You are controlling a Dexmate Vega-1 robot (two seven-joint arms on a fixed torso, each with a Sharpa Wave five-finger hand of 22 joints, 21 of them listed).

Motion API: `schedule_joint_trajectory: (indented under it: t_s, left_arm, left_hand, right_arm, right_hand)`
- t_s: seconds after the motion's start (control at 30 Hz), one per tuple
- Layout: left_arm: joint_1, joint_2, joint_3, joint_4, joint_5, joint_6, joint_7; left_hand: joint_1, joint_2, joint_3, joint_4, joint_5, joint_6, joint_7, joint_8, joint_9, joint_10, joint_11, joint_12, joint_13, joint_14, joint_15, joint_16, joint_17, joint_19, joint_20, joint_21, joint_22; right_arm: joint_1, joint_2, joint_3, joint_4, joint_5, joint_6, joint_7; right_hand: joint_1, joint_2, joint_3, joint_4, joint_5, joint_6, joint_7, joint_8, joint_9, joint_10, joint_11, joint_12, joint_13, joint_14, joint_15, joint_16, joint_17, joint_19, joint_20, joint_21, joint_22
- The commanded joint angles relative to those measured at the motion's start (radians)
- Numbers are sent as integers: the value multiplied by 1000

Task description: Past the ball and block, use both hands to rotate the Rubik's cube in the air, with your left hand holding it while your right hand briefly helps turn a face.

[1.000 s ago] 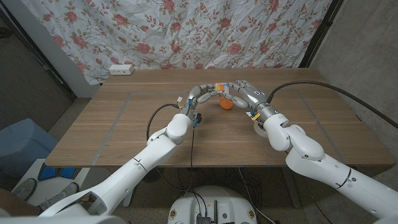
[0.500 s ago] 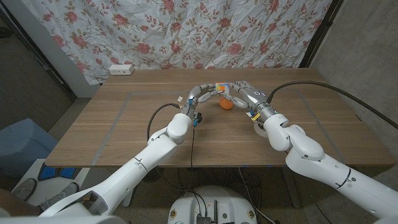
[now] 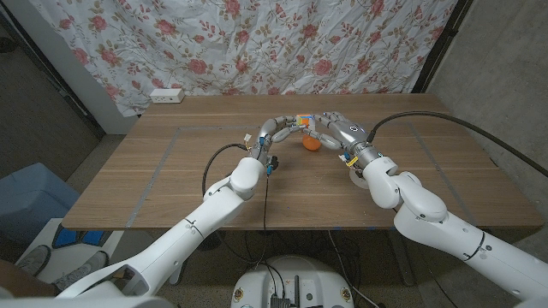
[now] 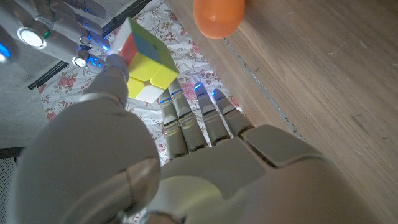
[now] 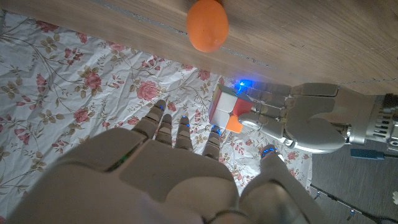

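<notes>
Right wrist view: the left hand (image 5: 311,124) pinches the Rubik's cube (image 5: 225,111) in closed fingers, above the table. The right hand (image 5: 168,168) reaches toward it with fingers spread, touching nothing.

Rubik's cube (image 3: 299,120) in the air between left hand (image 3: 277,128) and right hand (image 3: 336,127), ball (image 3: 312,143) on table (image 3: 171,171) beneath

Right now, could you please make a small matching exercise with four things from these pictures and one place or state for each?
Things:
1. Rubik's cube
2. orange ball
3. left hand
4. right hand

Places or states:
A. lies on the wooden table
B. grips the cube in the air
C. is lifted above the table, between the two hands
D. fingers spread near the cube, holding nothing

Right pairs: 1-C, 2-A, 3-B, 4-D
</notes>
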Motion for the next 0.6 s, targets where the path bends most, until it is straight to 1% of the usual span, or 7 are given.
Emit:
schedule_joint_trajectory:
  t_s: [0.03, 0.6]
  left_arm:
    - [8, -1, -3, -7, 0, 0, 8]
    - [3, -9, -1, 8, 1, -11, 9]
  left_hand:
    - [7, 16, -1, 1, 6, 12, -1, 6, 4, 23, -9, 7, 9, 8, -129, -2, 4, 4, 1, 1, 4]
    - [8, 18, -4, 1, 5, 16, -1, 4, 5, 26, -8, 6, 11, 13, -128, -1, 3, 5, 1, 1, 4]
  right_arm:
    - [-1, -5, 4, -10, 0, 3, 15]
    - [-3, -8, 2, -11, -6, 17, 22]
  right_hand:
    - [-5, 19, 4, 7, 3, 13, -2, 8, 5, -2, -7, -3, 3, -5, -1, 3, 0, 1, 6, 3, 4]
    - [-7, 20, 2, 11, 3, 48, -1, 14, 5, -7, -13, -3, 3, -6, -3, 4, 0, 1, 7, 3, 4]
